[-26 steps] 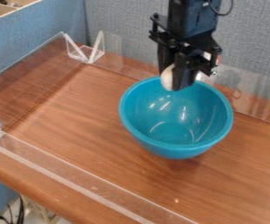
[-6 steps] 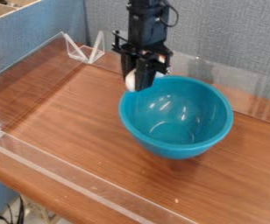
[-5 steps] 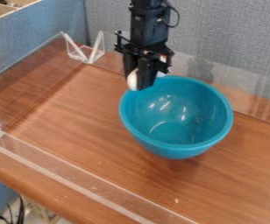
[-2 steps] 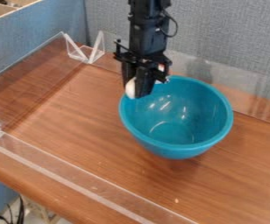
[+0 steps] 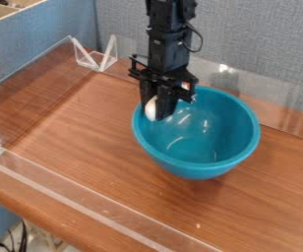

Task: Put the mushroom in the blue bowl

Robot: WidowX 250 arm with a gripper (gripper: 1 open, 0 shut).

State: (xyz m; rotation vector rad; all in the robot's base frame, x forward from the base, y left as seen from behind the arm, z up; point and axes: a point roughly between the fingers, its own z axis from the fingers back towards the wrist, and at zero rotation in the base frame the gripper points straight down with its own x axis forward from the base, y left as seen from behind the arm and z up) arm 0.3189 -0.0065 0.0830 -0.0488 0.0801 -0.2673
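The blue bowl (image 5: 205,157) stands on the wooden table, right of centre. My gripper (image 5: 159,101) points straight down over the bowl's left inner edge, just at rim height. It is shut on the mushroom (image 5: 157,107), whose cream-white stem shows between and below the black fingers. The mushroom's cap is hidden by the fingers. The mushroom hangs just inside the rim and I cannot tell whether it touches the bowl's wall.
The wooden table (image 5: 76,128) is ringed by low clear acrylic walls, with a front one (image 5: 62,185) and a folded clear stand (image 5: 99,54) at the back left. A blue partition (image 5: 36,44) rises behind.
Since the earliest frame the arm has carried the mushroom from the bowl's back rim to its left rim. Over the last second it has barely shifted, only dipping slightly.
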